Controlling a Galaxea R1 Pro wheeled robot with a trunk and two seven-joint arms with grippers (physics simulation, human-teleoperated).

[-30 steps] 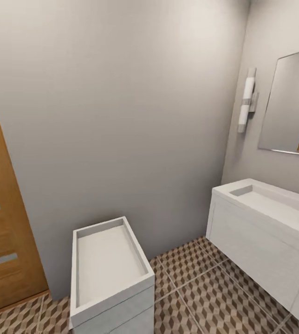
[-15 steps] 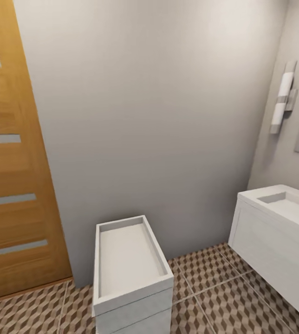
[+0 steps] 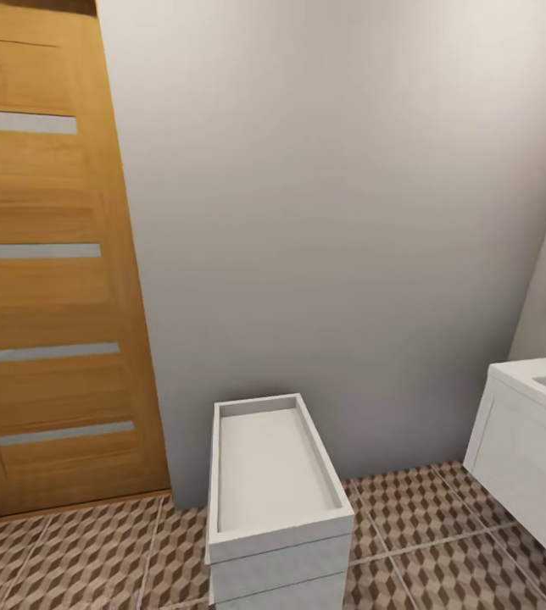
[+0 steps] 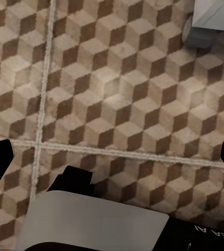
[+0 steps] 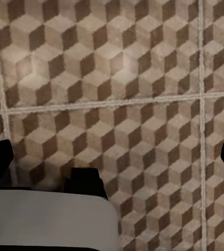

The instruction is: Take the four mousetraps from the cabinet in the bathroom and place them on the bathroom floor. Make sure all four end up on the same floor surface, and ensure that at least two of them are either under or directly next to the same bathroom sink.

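Observation:
The cabinet [image 3: 278,566] is a low white box with drawer fronts and a recessed tray top, standing against the grey wall at the lower middle of the head view. The white sink [image 3: 523,440] juts in at the right edge, hung above the bathroom floor [image 3: 78,559] of cube-patterned tiles. The mousetraps are out of view. In the left wrist view my left gripper [image 4: 112,159] hangs open over bare tiles, with a black fingertip at each side edge. My right gripper [image 5: 112,157] is open the same way above the tiles, nothing between its fingers.
An orange wooden door [image 3: 44,296] with pale horizontal strips takes up the left of the head view. Tiled floor runs between cabinet and sink. A pale grey-white object [image 4: 213,21] sits on the tiles in the left wrist view.
The head camera has swung left: the door has come far into view, the mirror has left it, and cabinet and sink have slid right in the picture. Nothing itself has moved.

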